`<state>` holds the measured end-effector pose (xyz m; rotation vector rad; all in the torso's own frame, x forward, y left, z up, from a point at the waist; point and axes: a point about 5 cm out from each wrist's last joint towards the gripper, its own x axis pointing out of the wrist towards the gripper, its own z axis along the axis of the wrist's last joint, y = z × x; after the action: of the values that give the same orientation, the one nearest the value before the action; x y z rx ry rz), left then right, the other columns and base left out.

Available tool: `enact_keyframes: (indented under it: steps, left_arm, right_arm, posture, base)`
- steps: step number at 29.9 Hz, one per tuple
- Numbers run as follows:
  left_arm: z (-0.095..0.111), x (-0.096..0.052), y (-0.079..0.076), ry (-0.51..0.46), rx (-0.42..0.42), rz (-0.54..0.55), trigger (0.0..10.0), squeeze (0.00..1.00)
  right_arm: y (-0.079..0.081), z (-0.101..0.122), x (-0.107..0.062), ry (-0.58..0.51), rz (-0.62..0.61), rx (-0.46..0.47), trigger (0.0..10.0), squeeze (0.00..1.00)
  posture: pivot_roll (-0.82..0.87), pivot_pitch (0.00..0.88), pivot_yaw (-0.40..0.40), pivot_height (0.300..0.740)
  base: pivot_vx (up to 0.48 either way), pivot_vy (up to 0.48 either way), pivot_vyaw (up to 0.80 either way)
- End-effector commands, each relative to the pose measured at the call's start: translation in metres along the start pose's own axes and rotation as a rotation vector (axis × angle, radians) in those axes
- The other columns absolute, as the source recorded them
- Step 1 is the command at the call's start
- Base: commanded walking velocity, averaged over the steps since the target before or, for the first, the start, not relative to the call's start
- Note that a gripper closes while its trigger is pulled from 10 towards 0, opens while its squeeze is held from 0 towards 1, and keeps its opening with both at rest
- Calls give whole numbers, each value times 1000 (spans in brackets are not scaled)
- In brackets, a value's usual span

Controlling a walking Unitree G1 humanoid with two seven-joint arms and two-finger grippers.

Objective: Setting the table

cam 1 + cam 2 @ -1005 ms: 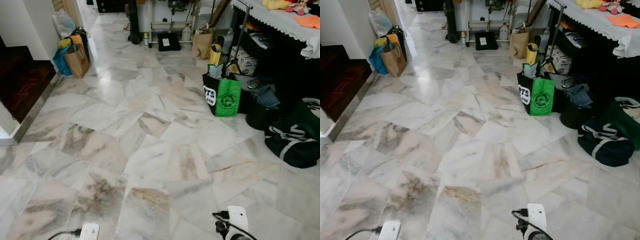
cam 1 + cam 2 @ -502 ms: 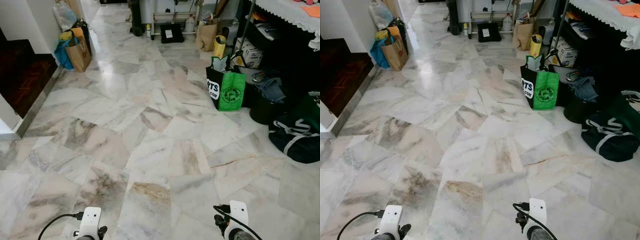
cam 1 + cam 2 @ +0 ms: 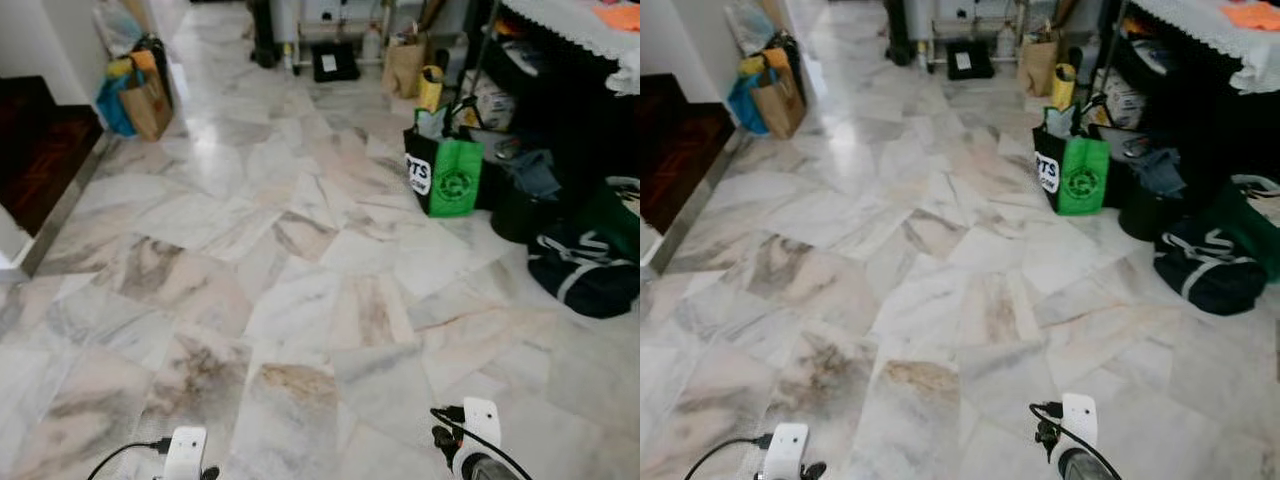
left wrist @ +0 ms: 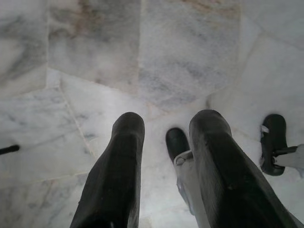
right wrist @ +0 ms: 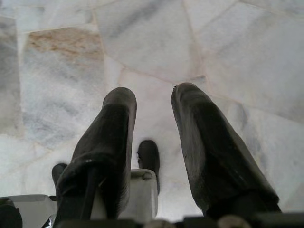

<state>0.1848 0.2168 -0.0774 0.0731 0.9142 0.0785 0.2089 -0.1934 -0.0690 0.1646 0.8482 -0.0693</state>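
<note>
A marble floor (image 3: 300, 250) of angled grey, white and pink slabs spreads across the room. A green shopping bag (image 3: 444, 176) stands on it near a dark duffel bag (image 3: 583, 280). Further off, a brown paper bag (image 3: 146, 106) touches a blue bag (image 3: 108, 105) beside a dark wooden step (image 3: 40, 150)

1. A lived-in home: a wide marble-tiled floor (image 3: 300, 260) runs the length of the room.
2. Shopping bags line the edges, among them a green tote (image 3: 447, 178), a brown paper bag (image 3: 146, 107) and a dark duffel bag (image 3: 585, 280).
3. A bench under a white lace-edged cloth (image 3: 590, 40) stands at the right, with clutter stowed beneath.
4. A dark wooden step (image 3: 35, 150) rises at the left.
</note>
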Motion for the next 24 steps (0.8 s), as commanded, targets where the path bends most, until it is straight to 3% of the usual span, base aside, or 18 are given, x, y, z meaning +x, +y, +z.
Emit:
enact_keyframes:
  steps: [1,6,7,10,12,24]
  left_arm:
    - [-1,0,1,5,-2,3,10000,0]
    - [1,0,3,-3,33,-9,10000,0]
    - [2,0,2,-8,77,-22,10000,0]
    - [2,0,1,-11,93,-26,10000,0]
    - [3,0,1,-10,91,-23,10000,0]
    - [6,1,0,-22,72,-31,10000,0]
  right_arm:
    - [0,-2,0,11,1,6,10000,0]
    - [1,-5,0,20,1,9,10000,0]
    - [1,-6,-1,23,1,8,10000,0]
    - [0,-7,-1,27,2,9,10000,0]
    - [0,-9,-2,31,0,9,10000,0]
    - [-1,-13,-2,41,-2,11,10000,0]
  posture:
    - [-44,55,-18,740]
    - [-52,49,-10,740]
    - [-53,46,-8,740]
    - [-53,46,-8,740]
    - [-58,41,-5,740]
    - [-57,24,-1,740]
  base:
    - [0,0,-763]
    - [0,0,-763]
    - [0,-379,-763]
    - [0,-441,-763]
    - [0,-467,-763]
    - [0,0,-752]
